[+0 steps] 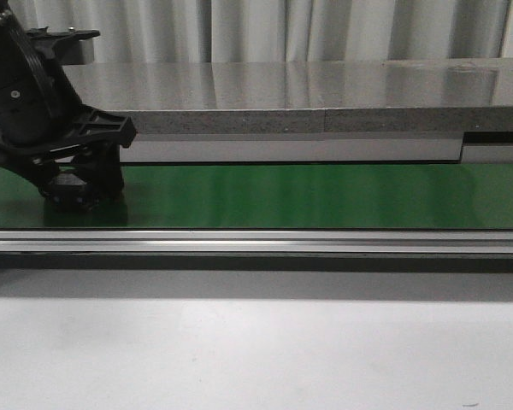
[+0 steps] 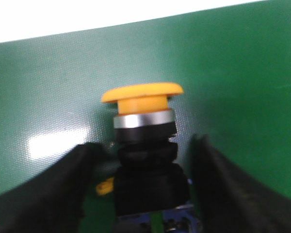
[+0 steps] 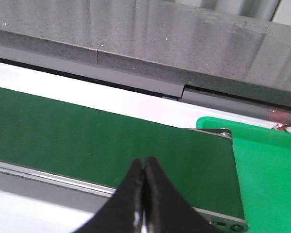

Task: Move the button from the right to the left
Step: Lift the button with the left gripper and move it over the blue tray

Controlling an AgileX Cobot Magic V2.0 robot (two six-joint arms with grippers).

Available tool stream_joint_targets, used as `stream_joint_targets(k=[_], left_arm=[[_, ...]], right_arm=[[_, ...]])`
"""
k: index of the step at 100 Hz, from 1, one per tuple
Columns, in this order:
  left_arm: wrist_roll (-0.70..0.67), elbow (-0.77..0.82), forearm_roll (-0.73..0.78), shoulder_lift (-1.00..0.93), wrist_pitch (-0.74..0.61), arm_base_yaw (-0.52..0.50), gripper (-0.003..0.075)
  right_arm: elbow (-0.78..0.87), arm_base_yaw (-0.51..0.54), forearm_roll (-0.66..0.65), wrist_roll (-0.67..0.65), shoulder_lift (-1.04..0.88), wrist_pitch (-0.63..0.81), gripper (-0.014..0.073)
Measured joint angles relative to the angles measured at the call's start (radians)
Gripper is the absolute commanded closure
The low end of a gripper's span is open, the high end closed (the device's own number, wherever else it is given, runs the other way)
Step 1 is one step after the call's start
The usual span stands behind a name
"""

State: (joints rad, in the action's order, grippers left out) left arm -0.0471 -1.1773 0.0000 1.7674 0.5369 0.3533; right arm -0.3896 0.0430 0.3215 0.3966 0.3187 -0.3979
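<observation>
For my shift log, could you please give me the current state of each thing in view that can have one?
Button: on its side on the green belt, yellow head toward the belt's edge, between the left tool's fingers; contact with them cannot be told.
Left tool: open, fingers astride the button, low over the belt's left end.
Right tool: shut, empty, above the belt's right end.
Green belt: bare apart from the button; motion cannot be told.
Green tray: visible part empty.

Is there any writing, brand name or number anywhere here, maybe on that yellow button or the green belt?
None can be read. The button shows a plain yellow cap with no lettering, the green belt is unmarked, and the grey counter carries no label.
</observation>
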Motion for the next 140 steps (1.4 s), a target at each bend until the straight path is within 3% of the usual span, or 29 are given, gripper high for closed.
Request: stream_joint_targets(k=[12,26,44,65,112,140], left_arm=[[0.0,0.0,0.013,-0.002,0.015,-0.002,0.0597],[0.0,0.0,0.035,-0.032,0.045,-0.004,0.0664],[0.002,0.0,0.064,-0.119,0.077,-0.045,0.0665],[0.002,0.0,0.109,-0.189,0.096,-0.178,0.0665],[0.083,0.0,0.174,-0.192,0.084,-0.454,0.0665],[0.112,0.0,0.177,-0.152,0.032,-0.534,0.0665]], right_arm=[[0.0,0.0,0.0,0.0,0.0,0.0,0.0662],[0.0,0.0,0.0,0.0,0.0,0.0,0.0662],[0.0,0.0,0.0,0.0,0.0,0.0,0.0662],[0.0,0.0,0.0,0.0,0.0,0.0,0.0662],[0.0,0.0,0.0,0.0,0.0,0.0,0.0662],[0.0,0.0,0.0,0.0,0.0,0.0,0.0662]])
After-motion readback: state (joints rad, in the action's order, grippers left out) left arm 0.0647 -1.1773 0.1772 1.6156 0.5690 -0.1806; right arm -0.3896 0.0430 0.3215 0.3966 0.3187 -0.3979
